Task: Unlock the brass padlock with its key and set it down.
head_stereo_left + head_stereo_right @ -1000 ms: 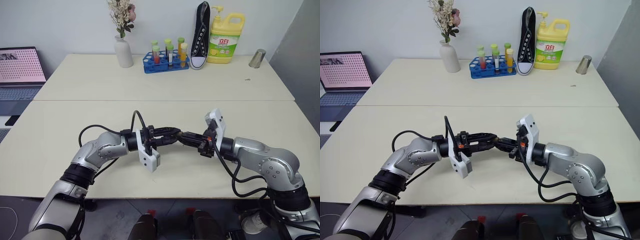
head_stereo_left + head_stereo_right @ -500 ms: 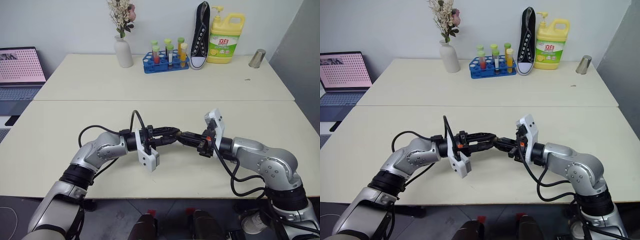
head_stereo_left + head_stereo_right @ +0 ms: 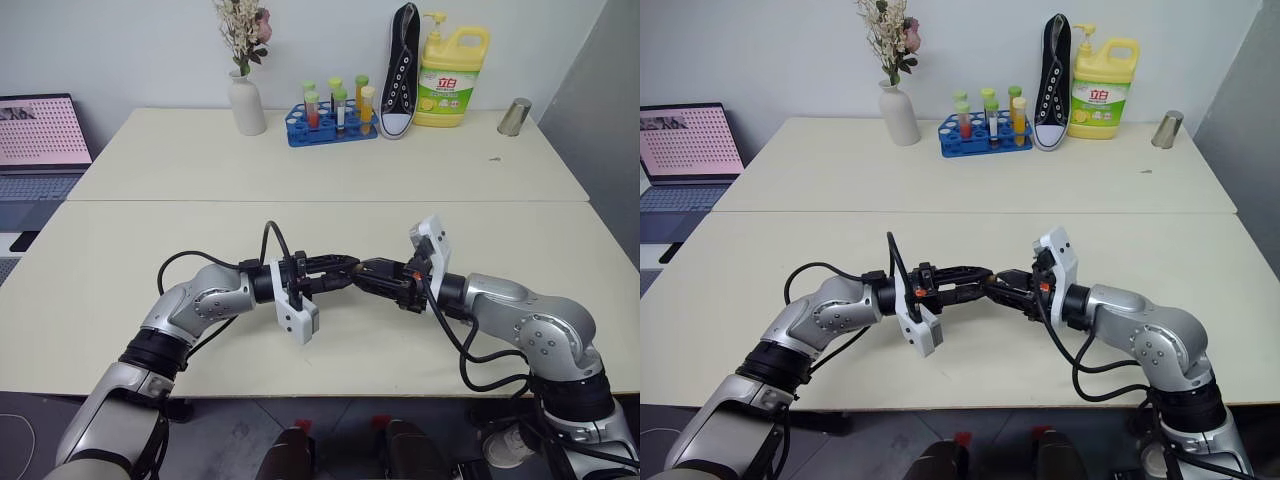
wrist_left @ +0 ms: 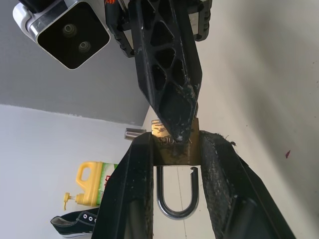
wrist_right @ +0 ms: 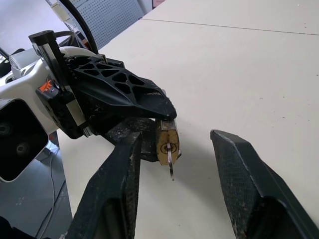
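Since a second ago my right end effector (image 5: 172,164) has let its two fingers spread: they were pinched together at the lock and now stand apart on either side of the key (image 5: 170,158), touching neither it nor the lock. Both arms have otherwise kept their places. My left end effector (image 4: 175,164) holds the brass padlock (image 4: 174,145) narrow between its fingertips, body clamped, silvery shackle (image 4: 177,194) hanging free behind them. One shackle leg ends short of the body, so I judge the lock already sprung.

Key and lock sit in the air above the near desk (image 3: 330,230), over the middle of its front half, well clear of the surface.

To finish well, I should keep the right fingers wide and back them straight away along the key's line, so neither brushes the sliver and twists the lock in my grip. Then I lower the left wrist until the body is just above the desk before easing the fingers off; a drop from here could send something this small skidding.

Along the back edge of the far desk (image 3: 300,165) stand a white vase (image 3: 246,104), a blue tube rack (image 3: 332,128), a black sneaker (image 3: 400,68), a yellow detergent bottle (image 3: 452,78) and a metal cup (image 3: 515,117) at the back right corner. A laptop (image 3: 40,145) sits off the left edge.
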